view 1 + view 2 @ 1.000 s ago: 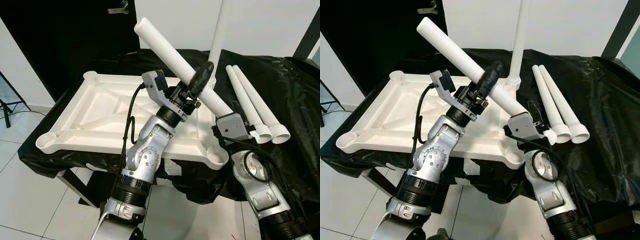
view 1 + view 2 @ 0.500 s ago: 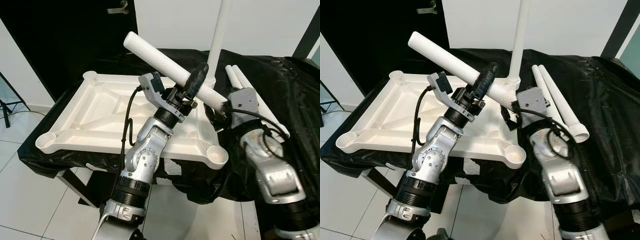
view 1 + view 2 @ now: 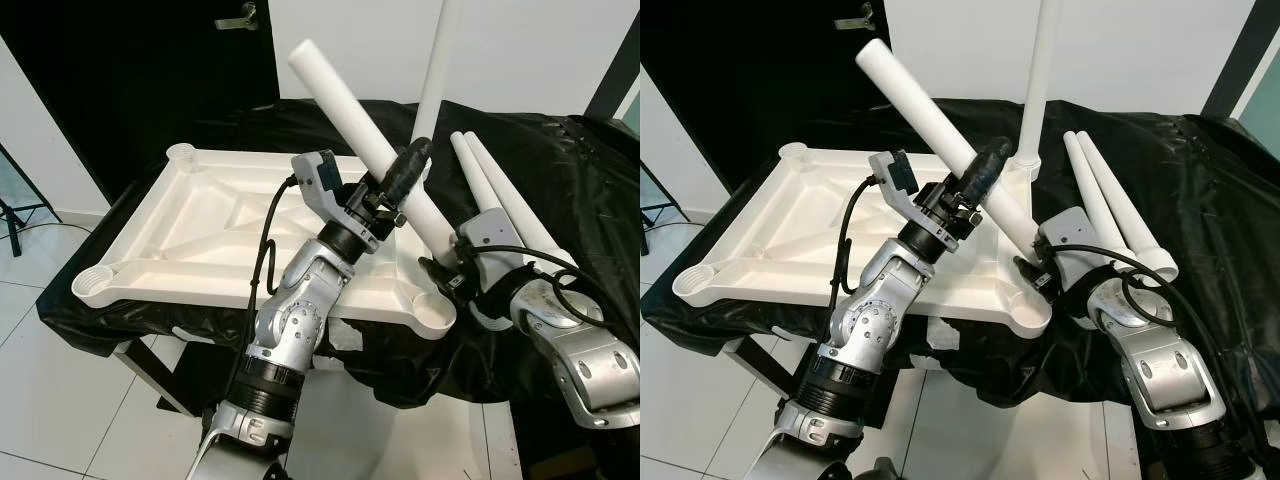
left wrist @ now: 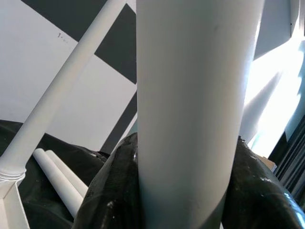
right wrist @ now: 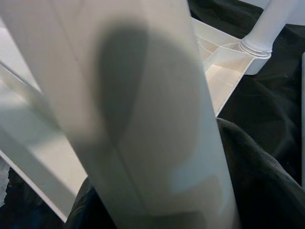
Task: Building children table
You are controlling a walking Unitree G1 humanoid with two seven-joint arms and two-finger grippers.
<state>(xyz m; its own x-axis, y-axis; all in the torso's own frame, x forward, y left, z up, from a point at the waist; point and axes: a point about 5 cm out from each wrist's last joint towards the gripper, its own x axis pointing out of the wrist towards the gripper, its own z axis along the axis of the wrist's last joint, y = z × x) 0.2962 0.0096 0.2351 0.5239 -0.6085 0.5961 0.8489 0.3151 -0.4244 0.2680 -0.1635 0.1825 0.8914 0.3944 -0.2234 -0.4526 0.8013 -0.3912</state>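
Both grippers, left (image 3: pixel 400 178) and right (image 3: pixel 447 272), clamp tilted leg (image 3: pixel 340 105).

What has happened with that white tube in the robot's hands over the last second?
The held table leg has tipped up steeper, its free end higher. The right gripper swung up beside the leg's lower end, then settled at it near the tabletop's front corner socket. The left gripper stayed clamped on the leg. The two spare legs and the upright leg are unmoved.
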